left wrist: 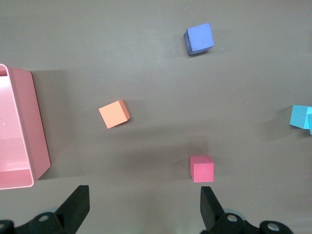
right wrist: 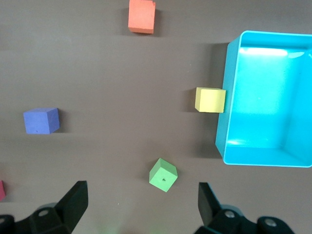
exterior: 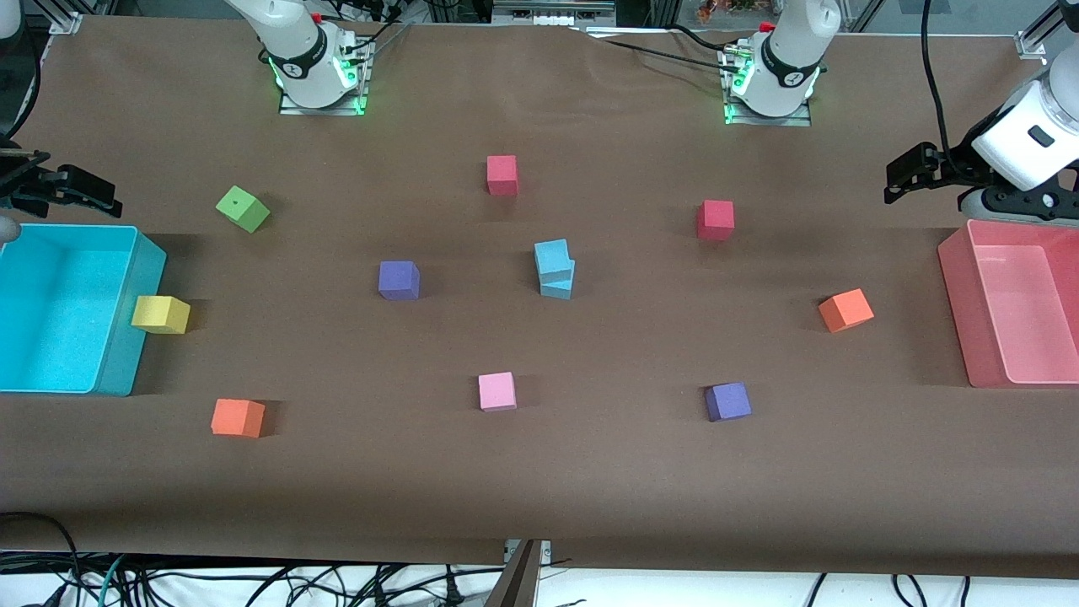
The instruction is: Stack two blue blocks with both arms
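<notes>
Two sky-blue blocks stand stacked in the middle of the table. The upper block (exterior: 552,256) sits askew on the lower one (exterior: 558,287). The stack shows at the edge of the left wrist view (left wrist: 300,116). My left gripper (exterior: 909,177) hangs open and empty at the left arm's end of the table, beside the pink bin; in its wrist view (left wrist: 145,207) nothing lies between the fingers. My right gripper (exterior: 63,190) hangs open and empty at the right arm's end, by the turquoise bin; its wrist view (right wrist: 141,202) shows it empty too.
A turquoise bin (exterior: 131,337) has a yellow cube (exterior: 160,314) against its wall. A pink bin (exterior: 957,303) stands at the left arm's end. Scattered cubes: green (exterior: 242,208), two red (exterior: 501,174) (exterior: 716,219), two purple (exterior: 399,279) (exterior: 727,401), two orange (exterior: 845,310) (exterior: 237,417), pink (exterior: 496,391).
</notes>
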`<state>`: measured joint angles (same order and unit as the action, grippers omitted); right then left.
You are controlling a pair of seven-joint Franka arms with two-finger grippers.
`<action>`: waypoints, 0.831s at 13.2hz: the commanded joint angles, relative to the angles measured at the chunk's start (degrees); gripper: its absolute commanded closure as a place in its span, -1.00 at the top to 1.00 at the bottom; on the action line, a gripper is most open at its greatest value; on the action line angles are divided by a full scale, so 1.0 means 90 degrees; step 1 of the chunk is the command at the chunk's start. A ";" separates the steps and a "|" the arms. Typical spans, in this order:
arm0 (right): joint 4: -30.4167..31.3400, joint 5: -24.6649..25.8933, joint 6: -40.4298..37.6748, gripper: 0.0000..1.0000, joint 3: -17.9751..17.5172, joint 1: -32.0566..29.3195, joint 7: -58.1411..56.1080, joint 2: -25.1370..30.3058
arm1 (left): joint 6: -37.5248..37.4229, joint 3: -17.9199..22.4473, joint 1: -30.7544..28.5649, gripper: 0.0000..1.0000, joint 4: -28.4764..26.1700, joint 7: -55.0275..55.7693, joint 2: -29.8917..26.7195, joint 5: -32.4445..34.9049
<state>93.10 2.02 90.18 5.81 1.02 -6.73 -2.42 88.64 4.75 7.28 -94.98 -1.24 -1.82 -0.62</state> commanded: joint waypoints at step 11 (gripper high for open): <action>0.0662 -0.0039 0.0614 1.00 -0.0401 -0.0367 0.0103 0.0309 | -0.0034 -0.0030 -0.0135 1.00 -0.0081 -0.0165 -0.0120 0.0020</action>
<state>97.83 2.00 95.12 3.97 -0.63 -6.51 -1.13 88.63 4.81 6.45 -94.98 -1.45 -1.82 -0.62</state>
